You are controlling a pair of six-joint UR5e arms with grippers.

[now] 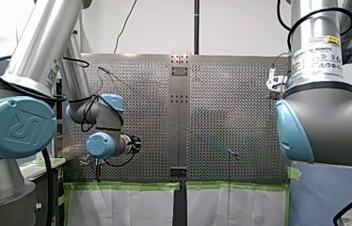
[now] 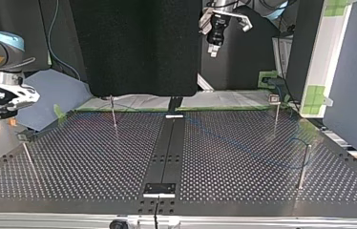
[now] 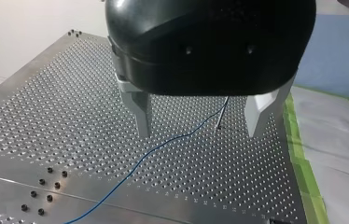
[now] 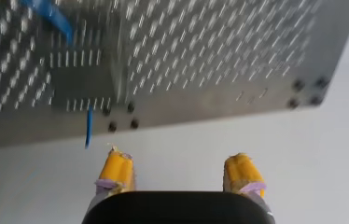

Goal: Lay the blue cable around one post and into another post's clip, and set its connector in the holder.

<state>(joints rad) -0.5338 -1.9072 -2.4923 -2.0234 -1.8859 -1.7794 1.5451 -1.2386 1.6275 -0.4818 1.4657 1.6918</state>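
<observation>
The thin blue cable [image 3: 163, 144] lies slack across the perforated table [image 3: 46, 121], running from a slim metal post [image 3: 220, 116] toward the black centre strip. My left gripper [image 3: 200, 116] hangs open above it, so cable and post show in the gap between its fingers [image 3: 140, 114], well below them. In the top view it is high at the back [image 2: 213, 50]. My right gripper [image 4: 179, 168] stands open with yellow pads [image 4: 116, 168] and nothing between them, just off the table's edge. A blue cable end [image 4: 88, 130] hangs ahead of it. In the top view the right gripper is off the table's left side [image 2: 2, 125].
Several thin posts stand on the table: one back left [image 2: 113, 112], one back right [image 2: 276, 114], one right [image 2: 304, 164], one left [image 2: 28, 157]. A black strip [image 2: 167, 148] runs down the middle to a small fixture [image 2: 159, 189]. Green tape edges the table [image 3: 303, 168].
</observation>
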